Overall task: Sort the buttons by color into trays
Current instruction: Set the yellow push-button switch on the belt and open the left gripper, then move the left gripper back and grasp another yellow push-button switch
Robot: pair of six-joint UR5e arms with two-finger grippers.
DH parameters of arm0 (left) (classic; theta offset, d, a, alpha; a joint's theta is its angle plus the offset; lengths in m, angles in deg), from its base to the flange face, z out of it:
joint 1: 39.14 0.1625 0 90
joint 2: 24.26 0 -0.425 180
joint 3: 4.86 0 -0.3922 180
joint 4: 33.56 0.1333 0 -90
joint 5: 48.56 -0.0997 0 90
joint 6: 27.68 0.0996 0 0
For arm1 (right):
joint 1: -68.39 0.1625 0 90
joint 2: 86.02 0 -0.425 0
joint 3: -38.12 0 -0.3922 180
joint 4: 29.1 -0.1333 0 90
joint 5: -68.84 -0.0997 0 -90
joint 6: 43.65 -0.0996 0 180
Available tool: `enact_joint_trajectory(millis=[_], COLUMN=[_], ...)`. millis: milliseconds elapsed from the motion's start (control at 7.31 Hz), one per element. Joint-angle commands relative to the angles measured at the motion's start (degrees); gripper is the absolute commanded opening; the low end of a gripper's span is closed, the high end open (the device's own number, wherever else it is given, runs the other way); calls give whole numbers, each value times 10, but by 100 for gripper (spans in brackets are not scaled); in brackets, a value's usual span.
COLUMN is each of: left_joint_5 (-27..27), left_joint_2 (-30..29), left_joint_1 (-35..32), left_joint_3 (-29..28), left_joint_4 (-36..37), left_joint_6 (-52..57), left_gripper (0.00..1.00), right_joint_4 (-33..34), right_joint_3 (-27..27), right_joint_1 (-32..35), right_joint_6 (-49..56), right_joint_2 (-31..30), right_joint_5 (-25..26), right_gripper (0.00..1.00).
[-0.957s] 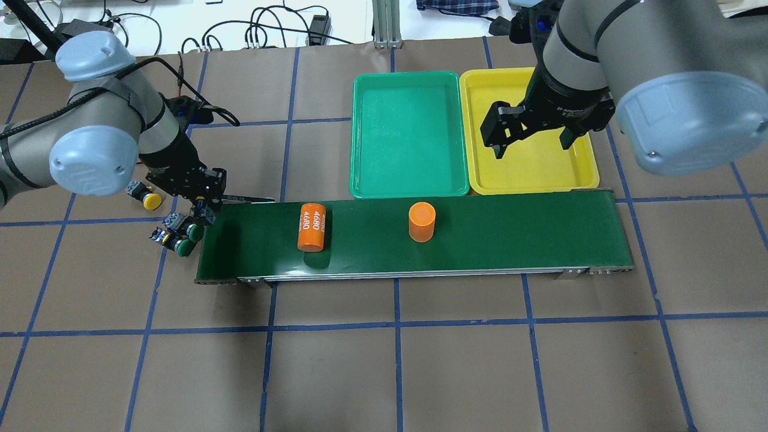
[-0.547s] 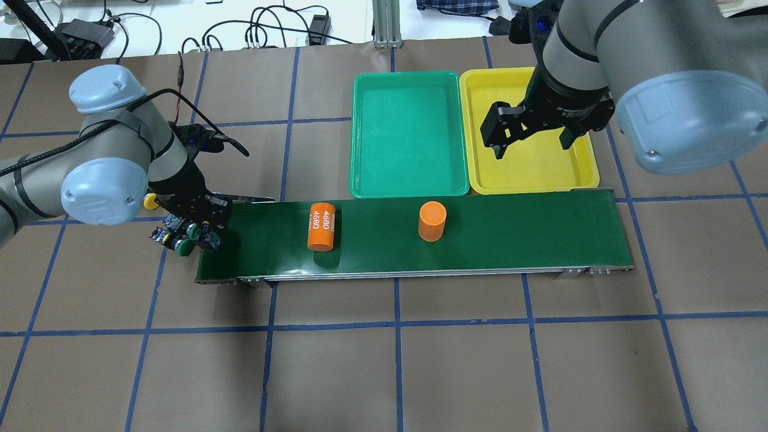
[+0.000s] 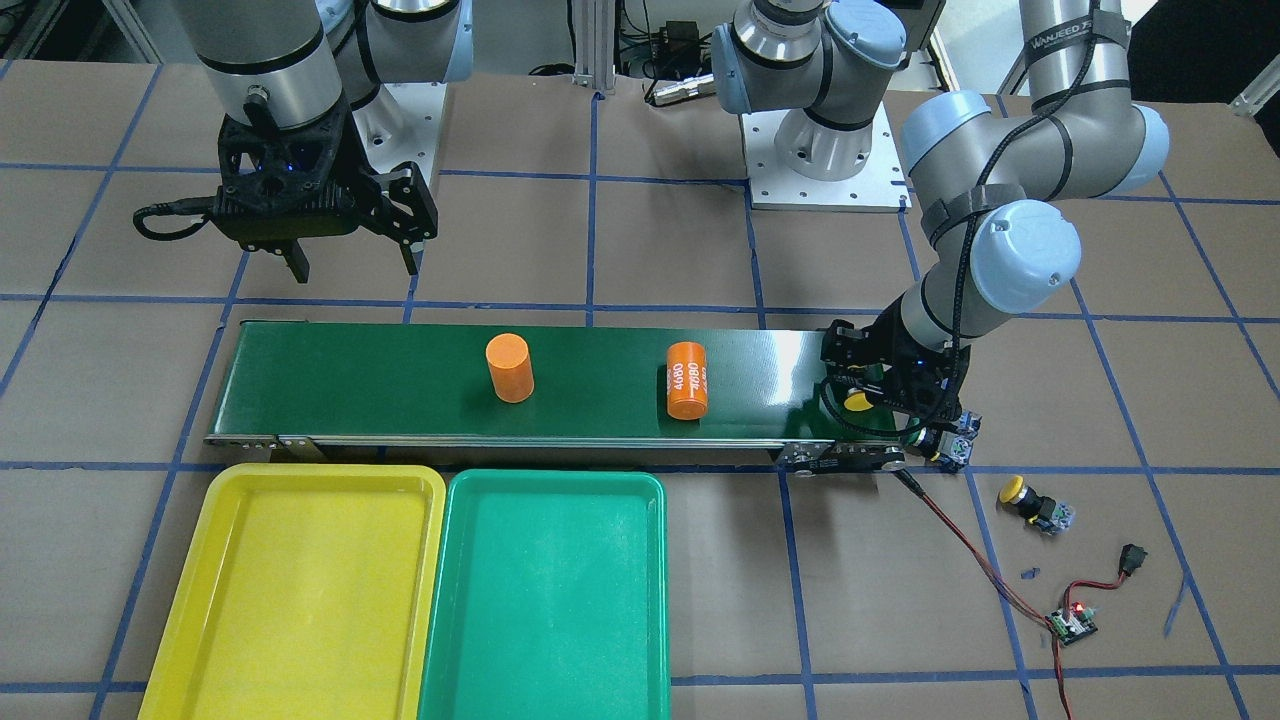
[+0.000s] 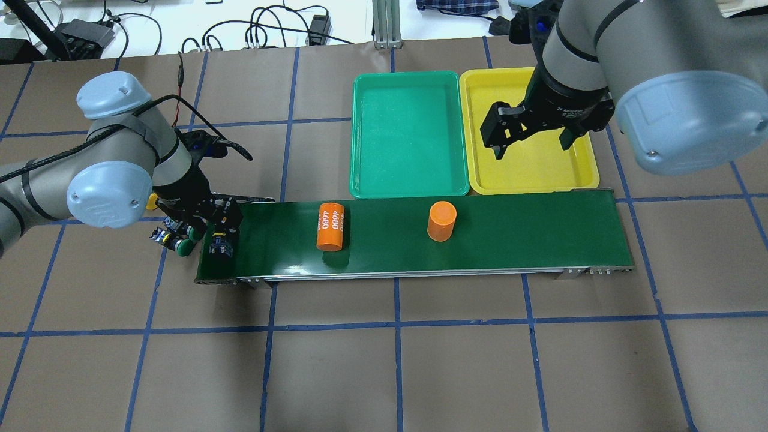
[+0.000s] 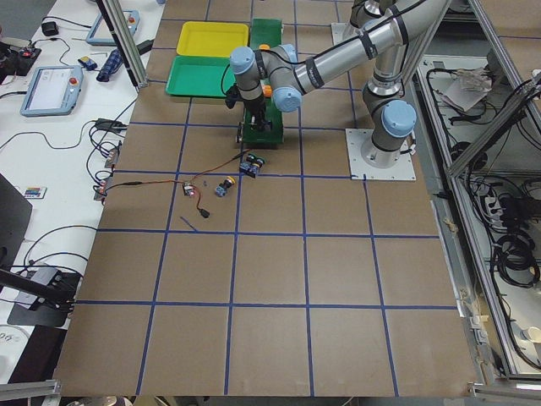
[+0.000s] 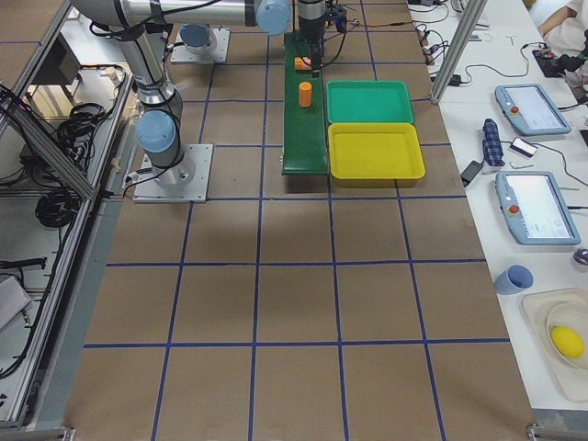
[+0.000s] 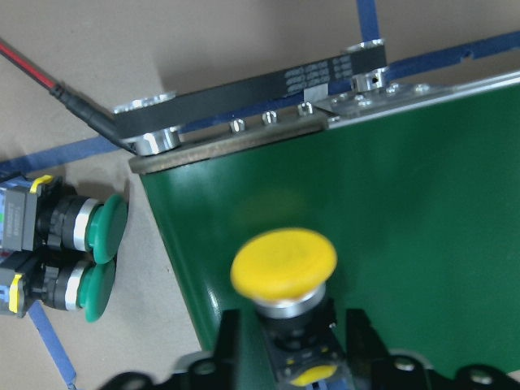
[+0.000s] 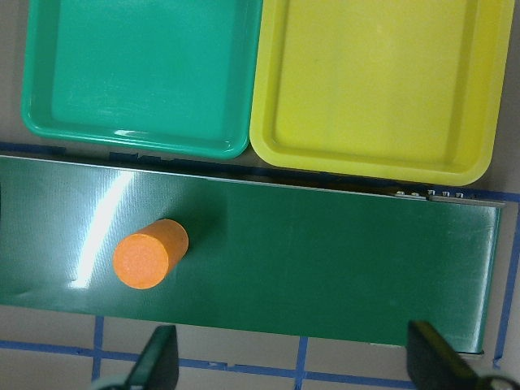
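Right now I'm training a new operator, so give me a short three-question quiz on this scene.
1. True or false: the yellow tray and the green tray hold no buttons.
2. What do the left jaws hold? A) nothing B) a yellow button C) an orange cylinder
3. How many green buttons lie beside the belt at its end?

Key: 1 true; 2 A; 3 two.
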Motion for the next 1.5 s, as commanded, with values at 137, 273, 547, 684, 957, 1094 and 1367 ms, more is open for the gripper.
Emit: enact_joint_trajectory(millis=[137, 273, 547, 684, 957, 1094, 1367], left_joint_5=[4, -3, 0, 0, 0, 0, -20], left_joint_2=[30, 21, -21, -48, -104, -122, -158], left_joint_1=[15, 43, 119, 144, 176, 176, 176], left_joint_3=[-40, -78, -105, -96, -104, -97, -104], left_joint_4=[-18, -22, 19, 87, 112, 141, 177], left_joint_6=[-1, 1, 1, 3, -1, -42, -45], left_gripper=[100, 100, 100, 100, 100, 100, 100], right_joint_4=[0, 0, -1, -1, -1, -1, -1], right_joint_3=[0, 0, 0, 0, 0, 0, 0], right_joint_1=[0, 0, 0, 0, 0, 0, 0], right_joint_6=[0, 0, -1, -1, -1, -1, -1], right_joint_2=[0, 0, 0, 0, 0, 0, 0], right_joint_5=[0, 0, -1, -1, -1, -1, -1], right_gripper=[100, 100, 100, 100, 100, 100, 100])
